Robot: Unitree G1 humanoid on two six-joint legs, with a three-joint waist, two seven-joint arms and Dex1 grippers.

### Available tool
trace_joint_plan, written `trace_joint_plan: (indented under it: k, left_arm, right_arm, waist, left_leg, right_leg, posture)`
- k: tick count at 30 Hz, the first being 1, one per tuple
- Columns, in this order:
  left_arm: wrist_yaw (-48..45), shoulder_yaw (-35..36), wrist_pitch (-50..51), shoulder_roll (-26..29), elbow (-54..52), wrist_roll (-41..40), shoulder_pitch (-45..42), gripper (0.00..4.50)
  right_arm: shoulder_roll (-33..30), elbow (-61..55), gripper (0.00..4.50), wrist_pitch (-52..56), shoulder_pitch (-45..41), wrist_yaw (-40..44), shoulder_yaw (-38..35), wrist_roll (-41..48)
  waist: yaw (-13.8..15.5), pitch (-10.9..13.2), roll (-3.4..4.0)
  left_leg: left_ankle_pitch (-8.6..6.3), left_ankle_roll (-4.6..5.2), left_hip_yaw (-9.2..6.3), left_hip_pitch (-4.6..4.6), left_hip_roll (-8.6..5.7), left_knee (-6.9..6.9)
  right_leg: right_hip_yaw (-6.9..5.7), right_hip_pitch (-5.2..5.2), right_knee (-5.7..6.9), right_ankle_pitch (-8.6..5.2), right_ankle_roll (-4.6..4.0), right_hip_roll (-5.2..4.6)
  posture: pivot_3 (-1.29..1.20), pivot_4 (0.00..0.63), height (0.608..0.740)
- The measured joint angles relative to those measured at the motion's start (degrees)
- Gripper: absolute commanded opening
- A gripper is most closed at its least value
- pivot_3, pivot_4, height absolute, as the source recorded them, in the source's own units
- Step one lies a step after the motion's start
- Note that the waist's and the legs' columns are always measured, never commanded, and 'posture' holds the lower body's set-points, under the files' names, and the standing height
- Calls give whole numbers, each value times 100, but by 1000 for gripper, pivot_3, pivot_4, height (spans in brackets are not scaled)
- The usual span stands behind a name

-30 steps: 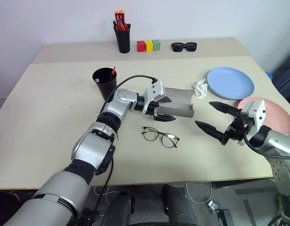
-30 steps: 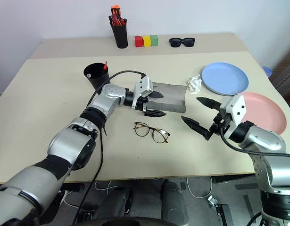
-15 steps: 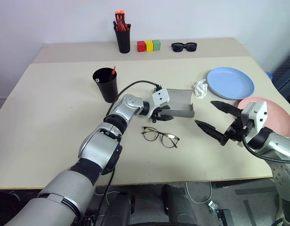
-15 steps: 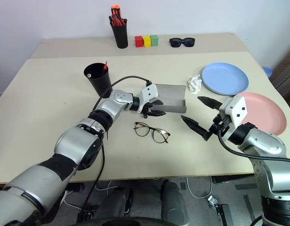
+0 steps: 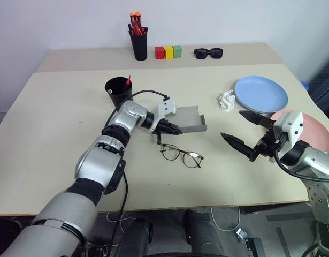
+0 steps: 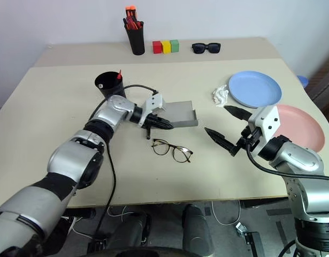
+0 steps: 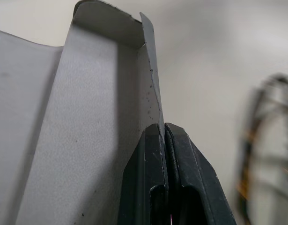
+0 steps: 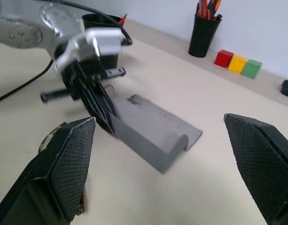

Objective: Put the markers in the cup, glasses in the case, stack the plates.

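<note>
Left wrist view shows the left gripper (image 7: 164, 136) clamped on the unlabelled grey case (image 7: 83, 117) wall; the right gripper (image 5: 244, 134) gapes mid-right.

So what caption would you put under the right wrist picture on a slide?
Left gripper pinching the edge of the grey glasses case, seen between the right gripper's open fingers.

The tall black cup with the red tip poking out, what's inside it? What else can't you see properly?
- Inside of the tapered matte black cup: head views show its rim and a red tip; its wall hides the rest.
- Thin wire-rimmed glasses: blurred and cut by the left wrist view's edge.
- Grey felt-like case: the left pincer, shut on its wall, covers that end.
- Salmon pink plate: partly behind the open right pincer and arm.
</note>
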Motion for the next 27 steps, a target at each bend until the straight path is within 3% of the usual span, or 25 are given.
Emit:
trace_joint_plan:
  k: [4,10,13,19,27]
  left_arm:
    - [-316,-2,20,344,-100,11,128,22]
    - [-234,-3,-107,334,-176,13,320,22]
    - [-120,-3,-403,235,-208,12,359,1256]
    - [-131,86,-767,191,-303,-74,444,4340]
    - [-497,381,-649,742,-1388,-559,798,4429]
  right_arm:
    - [6,145,4500,-23,-115,46,38,-39]
    - [21,194,4500,-66,-206,101,186,-89]
    - [21,196,4500,-69,-224,118,200,-90]
    - [14,164,4500,18,-281,123,249,-94]
    - [-228,-537,4500,658,-713,-204,886,-319]
  waist:
    - [0,0,0]
    - [22,0,-1]
    - [15,0,-1]
    - [1,0,0]
    - [-26,0,3]
  left_leg:
    - [-1,2,0,0,0,3]
    - [-11,19,-1,-10,-2,28]
    - [-13,23,-1,-8,-1,29]
    - [-16,27,-1,-6,-1,29]
    - [-19,33,-1,-5,1,29]
  right_leg:
    - [0,0,3,0,0,0]
    - [-1,3,5,1,2,0]
    - [-1,5,5,1,3,0]
    - [-1,4,5,1,3,0]
    - [0,1,10,1,2,0]
  posture:
    - [0,150,740]
    - [0,150,740]
    - [0,150,740]
    - [0,150,740]
    - [0,150,740]
